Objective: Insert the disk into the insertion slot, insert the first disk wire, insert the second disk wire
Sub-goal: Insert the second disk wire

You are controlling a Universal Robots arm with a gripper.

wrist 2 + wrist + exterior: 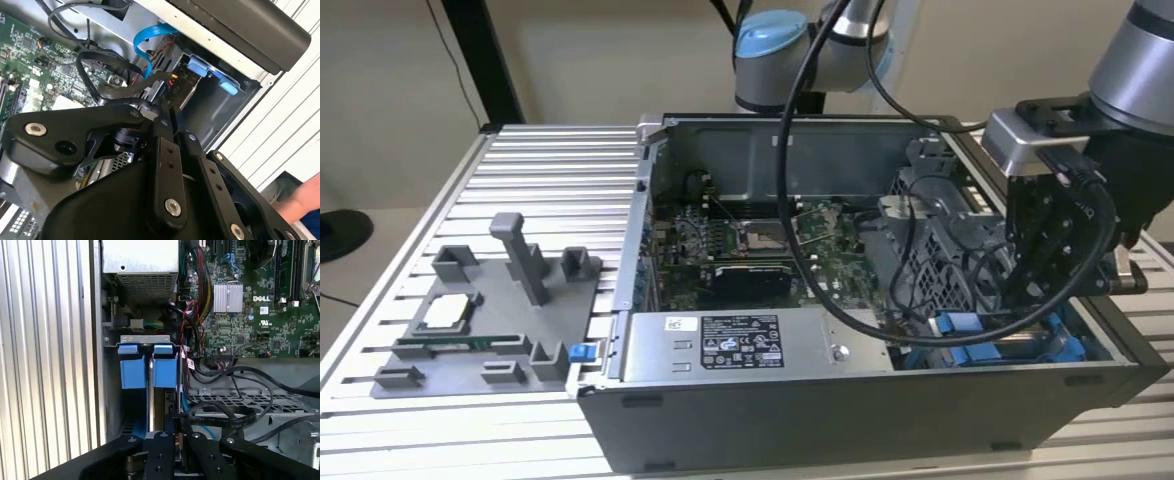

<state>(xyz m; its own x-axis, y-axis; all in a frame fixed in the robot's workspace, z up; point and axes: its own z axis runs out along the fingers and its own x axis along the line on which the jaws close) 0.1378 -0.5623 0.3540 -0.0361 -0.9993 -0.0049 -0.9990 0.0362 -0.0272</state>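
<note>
The black two-fingered gripper (178, 440) is closed on a thin black plug at the grey drive bay with blue tabs (147, 365), lower right. The plug is best kept straight and pushed in slowly.

Even, soft indoor light falls from above. The ribbed table (547, 160) shines pale, washed out beside the claw (177, 440), whose near black links blur. Mild shadow lies in the computer case (854, 420) under it.
</note>
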